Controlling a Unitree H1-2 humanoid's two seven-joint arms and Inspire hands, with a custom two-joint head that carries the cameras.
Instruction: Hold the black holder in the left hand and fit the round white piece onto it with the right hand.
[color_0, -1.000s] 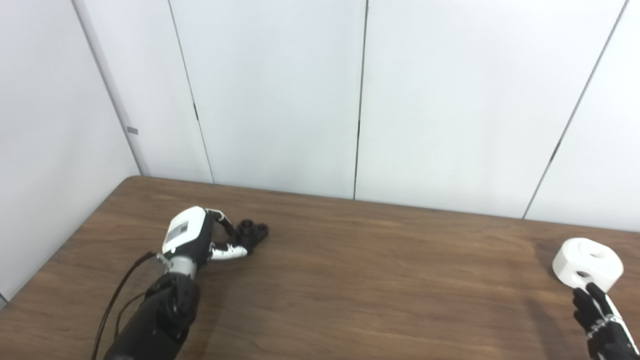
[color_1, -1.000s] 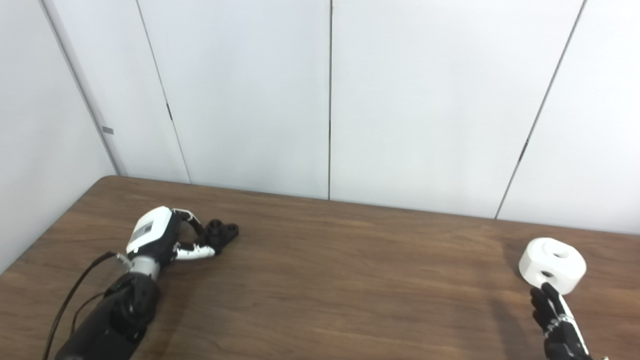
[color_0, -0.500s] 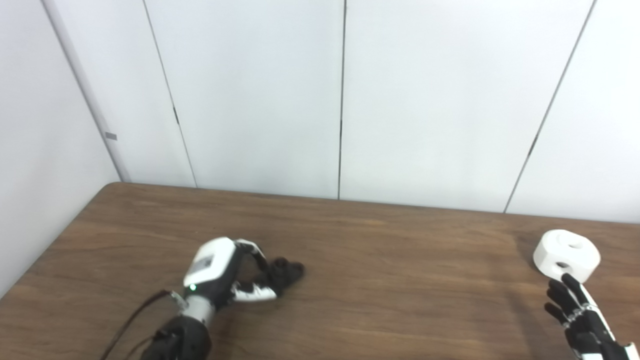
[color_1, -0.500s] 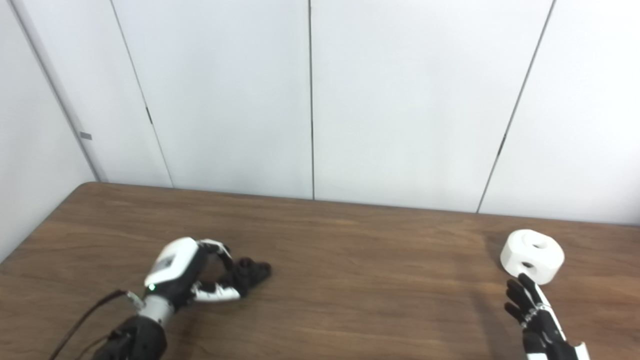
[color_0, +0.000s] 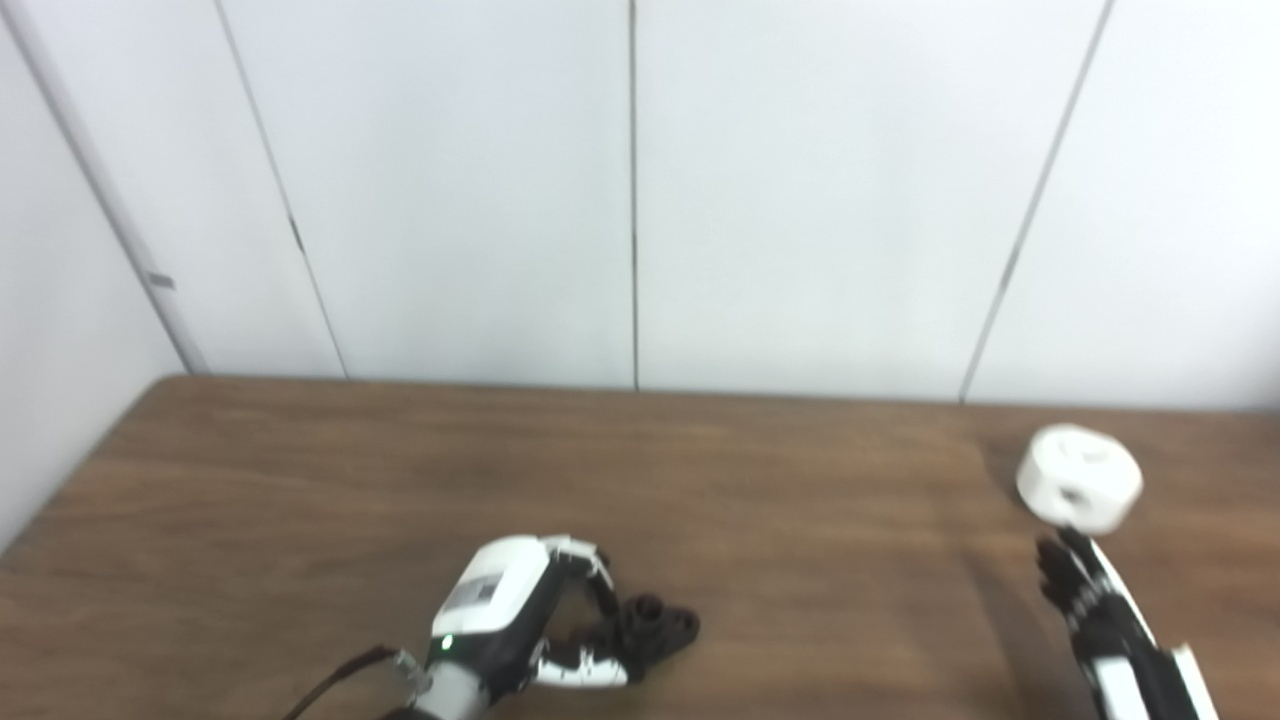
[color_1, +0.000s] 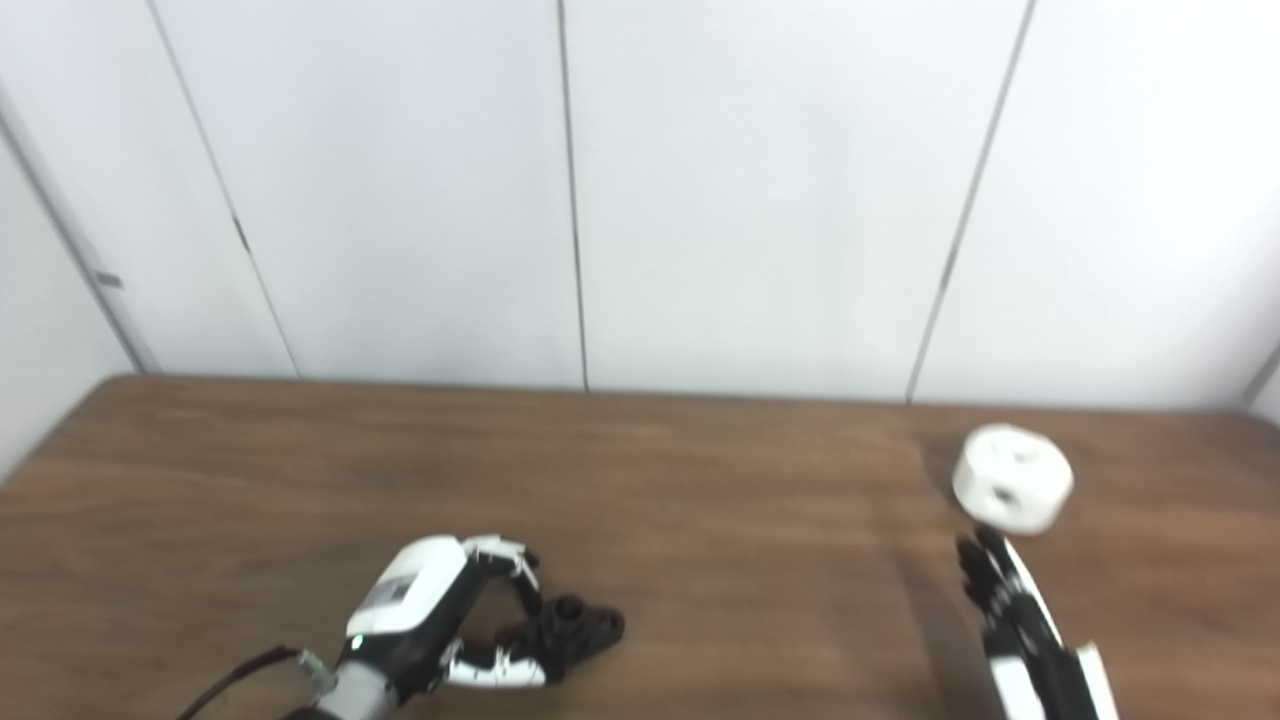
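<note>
Black holder (color_0: 655, 628) apparently still in left hand (color_0: 505, 625); camera shifted.

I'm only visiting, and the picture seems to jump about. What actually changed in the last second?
The camera itself swung, so much of the shift is only that. What really moved is the left hand: closed on the black holder, it drew it across the table toward the robot and the middle. The right hand stays open, fingertips just short of the round white piece, which kept its place.
</note>
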